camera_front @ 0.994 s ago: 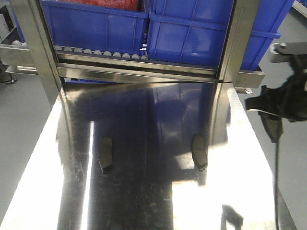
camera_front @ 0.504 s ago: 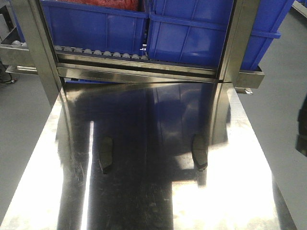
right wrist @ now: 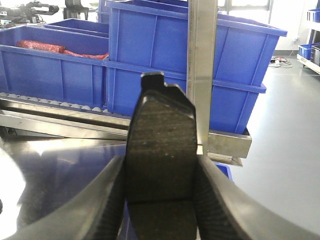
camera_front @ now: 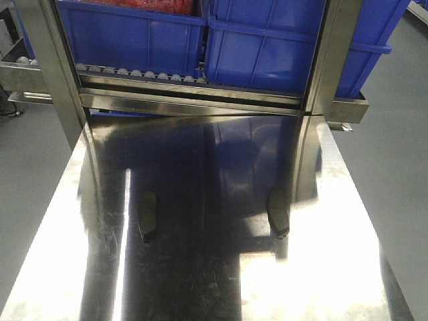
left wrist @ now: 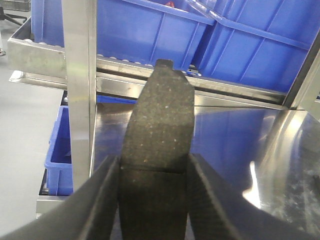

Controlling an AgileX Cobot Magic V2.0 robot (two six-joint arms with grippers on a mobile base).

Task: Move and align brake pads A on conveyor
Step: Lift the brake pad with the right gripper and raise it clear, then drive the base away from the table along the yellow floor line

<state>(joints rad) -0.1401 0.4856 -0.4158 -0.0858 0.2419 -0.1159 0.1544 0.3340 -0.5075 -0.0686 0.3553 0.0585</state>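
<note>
I've got the left hand (left wrist: 152, 167) clamped on one brake pad (left wrist: 157, 120), right hand (right wrist: 161, 172) gripping a second pad (right wrist: 160, 130), while a third pad (camera_front: 147, 215) and fourth pad (camera_front: 278, 212) lie well apart on the shiny counter (camera_front: 334, 267).

Shiny steel desk (camera_front: 200, 281), streaked with glare and blue reflections. At its far edge, a roller rack (camera_front: 134, 72) carrying two blue bins (camera_front: 134, 33) side by side, with something red (camera_front: 147, 5) in the left one. Two upright steel posts (camera_front: 47, 60) in front of the rack. Grey floor (camera_front: 394, 147) on either side. Another blue bin (left wrist: 60, 150) low beside the left post.
</note>
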